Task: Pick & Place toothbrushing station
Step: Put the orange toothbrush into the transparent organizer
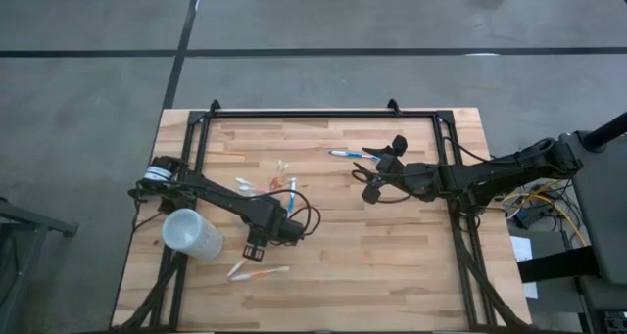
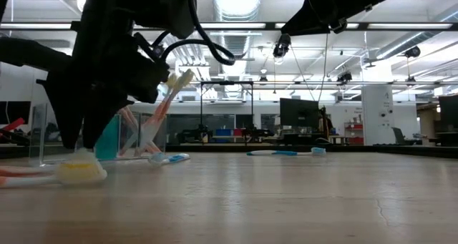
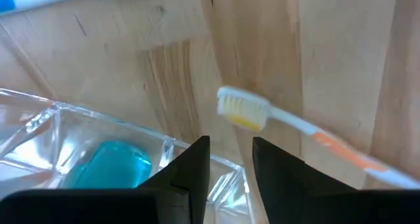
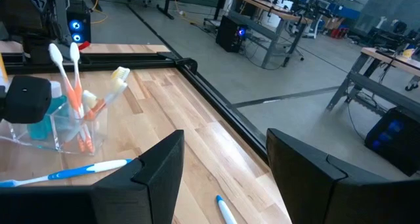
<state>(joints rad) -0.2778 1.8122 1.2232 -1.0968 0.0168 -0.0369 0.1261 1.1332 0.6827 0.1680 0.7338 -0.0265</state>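
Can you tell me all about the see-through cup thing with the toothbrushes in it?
The small clear plastic tumbler has flat, angular walls and stands upright on the light wooden table. Several slim white-and-orange toothbrushes lean inside it, bristles up, beside a blue toothpaste tube. The left gripper is outside it, low over a toothbrush on the table. A white-and-blue toothbrush lies flat on the table close by.
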